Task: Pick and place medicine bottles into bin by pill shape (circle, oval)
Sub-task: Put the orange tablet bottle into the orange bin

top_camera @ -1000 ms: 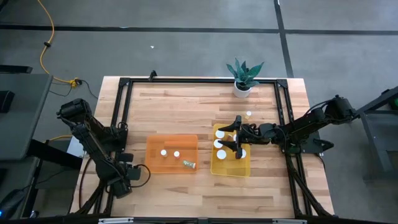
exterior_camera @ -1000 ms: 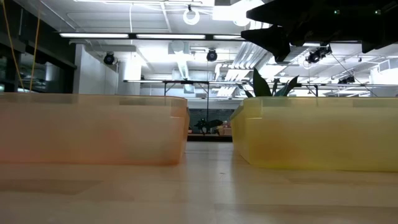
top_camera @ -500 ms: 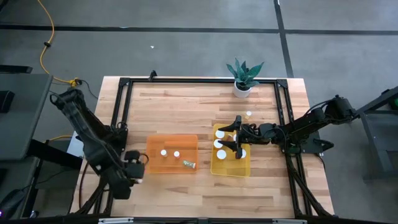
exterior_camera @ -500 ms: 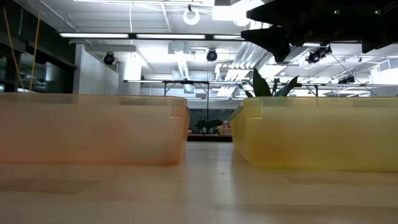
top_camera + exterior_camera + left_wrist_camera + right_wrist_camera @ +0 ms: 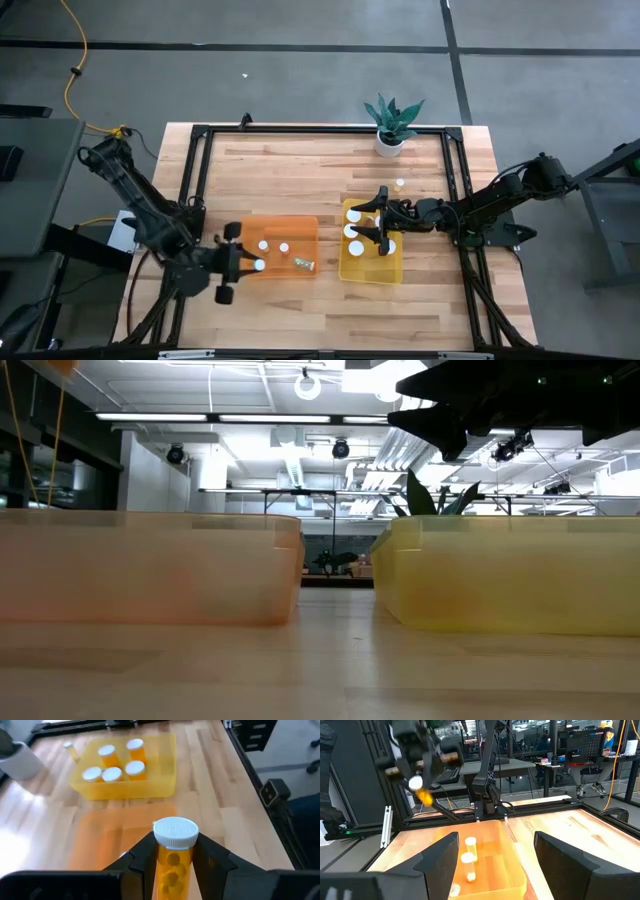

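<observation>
Left gripper point(image 5: 243, 266) newly over orange bin point(image 5: 300, 225) edge

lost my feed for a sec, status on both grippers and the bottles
Left gripper shut on a bottle, at the orange bin's edge. Right gripper open, empty, over the yellow bin. Nothing in the way.

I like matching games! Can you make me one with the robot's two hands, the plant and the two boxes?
Things:
1. left end effector
2. right end effector
3. potted plant
4. orange bin

Places or states:
A. at the table's far edge
B. open, over the yellow bin
C. gripping a medicine bottle
D. left of the yellow bin

Pairs: 1-C, 2-B, 3-A, 4-D
</observation>
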### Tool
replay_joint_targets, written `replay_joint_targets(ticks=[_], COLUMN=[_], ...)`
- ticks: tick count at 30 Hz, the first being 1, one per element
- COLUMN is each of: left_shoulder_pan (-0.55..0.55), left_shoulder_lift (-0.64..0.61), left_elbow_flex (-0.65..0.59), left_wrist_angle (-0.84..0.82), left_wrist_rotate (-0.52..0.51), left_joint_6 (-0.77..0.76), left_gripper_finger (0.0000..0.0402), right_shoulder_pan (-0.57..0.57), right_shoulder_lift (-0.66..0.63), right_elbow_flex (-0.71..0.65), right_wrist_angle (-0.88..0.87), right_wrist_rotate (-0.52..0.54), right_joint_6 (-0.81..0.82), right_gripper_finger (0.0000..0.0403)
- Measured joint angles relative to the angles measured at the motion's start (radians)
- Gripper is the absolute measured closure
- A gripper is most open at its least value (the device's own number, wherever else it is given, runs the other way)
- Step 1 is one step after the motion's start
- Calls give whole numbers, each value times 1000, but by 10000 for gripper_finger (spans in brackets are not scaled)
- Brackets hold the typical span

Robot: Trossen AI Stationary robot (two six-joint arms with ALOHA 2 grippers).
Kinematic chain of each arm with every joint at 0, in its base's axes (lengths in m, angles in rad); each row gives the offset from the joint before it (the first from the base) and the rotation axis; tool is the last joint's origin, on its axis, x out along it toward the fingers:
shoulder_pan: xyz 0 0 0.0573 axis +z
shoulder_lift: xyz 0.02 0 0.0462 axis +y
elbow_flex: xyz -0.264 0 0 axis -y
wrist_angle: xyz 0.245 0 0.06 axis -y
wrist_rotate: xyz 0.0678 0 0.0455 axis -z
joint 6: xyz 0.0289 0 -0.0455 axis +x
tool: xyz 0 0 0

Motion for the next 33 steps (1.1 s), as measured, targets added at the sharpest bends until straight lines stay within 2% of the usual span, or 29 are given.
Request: replay_joint_targets(ticks=[5, 8, 12, 20, 33], left_shoulder_pan=[55, 79, 101, 163, 244], left_shoulder_lift=[2, 2, 2, 32, 228], left_elbow_flex=[-224, -308, -339, -348, -348], left_wrist_angle=[347, 472, 486, 463, 471], left_wrist_rotate=[112, 153, 149, 219, 208], left_joint_6=[37, 36, 29, 4, -25], left_gripper_finger=[305, 305, 305, 305, 305], right_shoulder_pan=[0, 0, 0, 0, 0], right_shoulder_lift=[0, 0, 0, 0, 0], right_elbow_flex=[0, 0, 0, 0, 0], right_wrist_angle=[0, 0, 0, 0, -7], right_wrist_rotate=[0, 0, 0, 0, 0], right_joint_6=[0, 0, 0, 0, 0], right_gripper_finger=[151, 151, 151, 151, 151])
